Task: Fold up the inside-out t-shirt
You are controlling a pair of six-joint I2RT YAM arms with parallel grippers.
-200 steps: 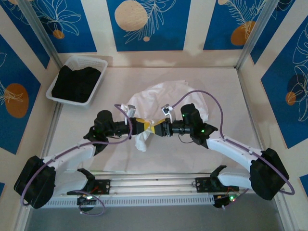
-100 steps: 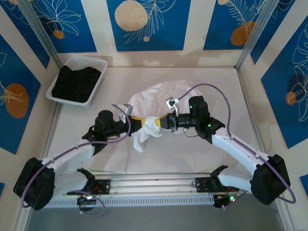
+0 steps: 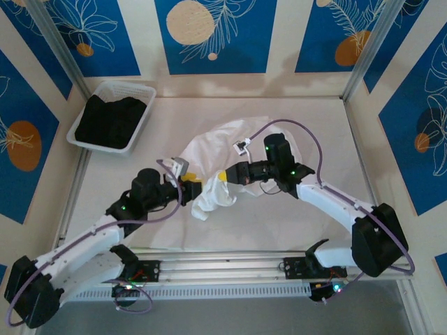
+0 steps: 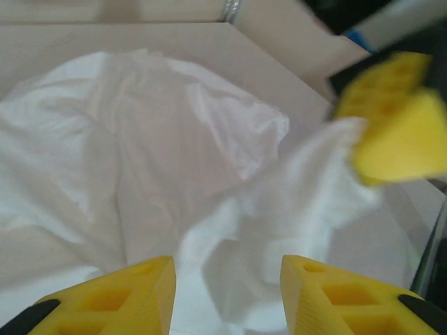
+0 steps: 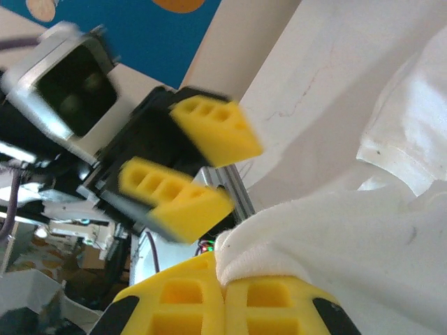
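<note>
The inside-out t-shirt (image 3: 234, 139) is a white crumpled heap in the middle of the table. One bunched part (image 3: 211, 199) hangs down toward the near edge. My right gripper (image 3: 223, 176) is shut on a thick fold of the t-shirt (image 5: 328, 230), pinched between its yellow fingertips (image 5: 276, 296). My left gripper (image 3: 191, 183) stands open just left of it, with nothing between its fingers (image 4: 150, 289). The cloth (image 4: 174, 160) lies ahead of the left gripper (image 4: 227, 283). In the right wrist view the left gripper (image 5: 202, 167) hangs open and apart from the cloth.
A white basket (image 3: 143, 91) holding a black garment (image 3: 110, 120) stands at the back left. Metal frame posts (image 3: 367, 52) rise at the back corners. A rail (image 3: 223, 269) runs along the near edge between the arm bases.
The left gripper opened, let go of the shirt and drew back to the left. The right gripper shut on the fold and now holds it alone.
</note>
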